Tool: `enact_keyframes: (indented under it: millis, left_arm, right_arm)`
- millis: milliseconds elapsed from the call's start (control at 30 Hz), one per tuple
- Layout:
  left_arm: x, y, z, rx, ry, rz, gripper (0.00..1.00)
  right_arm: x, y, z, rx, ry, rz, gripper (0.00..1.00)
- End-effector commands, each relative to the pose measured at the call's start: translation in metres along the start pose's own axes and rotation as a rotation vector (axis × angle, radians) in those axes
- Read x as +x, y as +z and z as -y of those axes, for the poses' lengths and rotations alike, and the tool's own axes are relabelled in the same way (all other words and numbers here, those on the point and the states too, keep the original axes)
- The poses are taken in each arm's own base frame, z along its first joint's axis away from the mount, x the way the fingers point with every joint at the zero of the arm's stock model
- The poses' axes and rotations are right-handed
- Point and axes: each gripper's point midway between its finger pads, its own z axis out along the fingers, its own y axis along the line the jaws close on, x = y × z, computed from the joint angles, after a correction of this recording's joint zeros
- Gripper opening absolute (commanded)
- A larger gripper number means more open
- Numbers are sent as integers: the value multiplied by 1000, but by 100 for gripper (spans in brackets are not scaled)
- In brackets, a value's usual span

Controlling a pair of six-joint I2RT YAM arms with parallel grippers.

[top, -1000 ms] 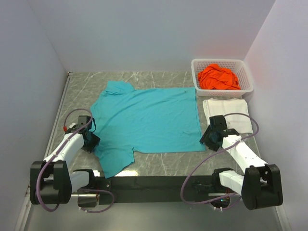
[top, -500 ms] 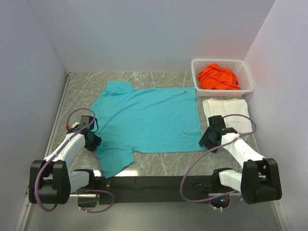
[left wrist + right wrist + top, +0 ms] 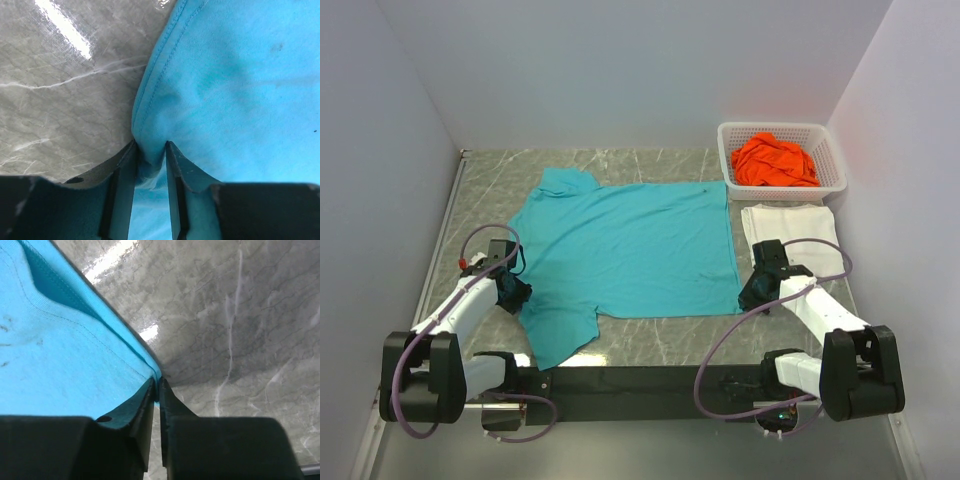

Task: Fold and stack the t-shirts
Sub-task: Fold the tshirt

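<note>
The teal t-shirt [image 3: 630,250] lies flat at the middle of the table [image 3: 650,345]. The left gripper [image 3: 150,147] pinches its edge at 8 o'clock, and the right gripper [image 3: 156,382] nips the hem corner at 4 o'clock. It would be best to raise both evenly, keeping the cloth taut. Whether both layers are caught is hidden.

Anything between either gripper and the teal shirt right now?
Nothing visible. The left gripper pinches a bunched edge of the teal t-shirt, and the right gripper is closed on its hem corner; both touch the cloth directly.
</note>
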Motion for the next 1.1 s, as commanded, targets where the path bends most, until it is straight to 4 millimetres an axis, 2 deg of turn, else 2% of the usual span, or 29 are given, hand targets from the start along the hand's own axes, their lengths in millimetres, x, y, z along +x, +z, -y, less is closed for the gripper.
enact_keyframes:
  millis: [0, 133, 433, 567, 633, 800, 933, 1067]
  left_arm:
    - [12, 6, -7, -18, 11, -37, 35]
    - [13, 7, -9, -23, 13, -40, 35]
    - [14, 9, -9, -37, 21, -45, 31]
    - [14, 7, -8, -39, 22, -53, 22]
    - [12, 2, -7, -42, 17, -50, 12]
    - [-5, -19, -2, -30, 15, -1, 1]
    - [-20, -37, 3, -19, 34, 39, 1]
    - [-27, -45, 0, -34, 68, 57, 1]
  right_arm:
    - [10, 4, 7, 19, 11, -31, 13]
    - [10, 4, 7, 15, 8, -27, 0]
    - [1, -2, 4, 12, -4, 1, 0]
    - [0, -2, 3, 6, -1, 5, 0]
    - [-3, -5, 1, -1, -3, 18, 0]
    - [-15, -17, -3, -18, -2, 66, 0]
    - [-27, -27, -5, -10, 1, 106, 0]
    - [-40, -36, -9, -20, 2, 159, 0]
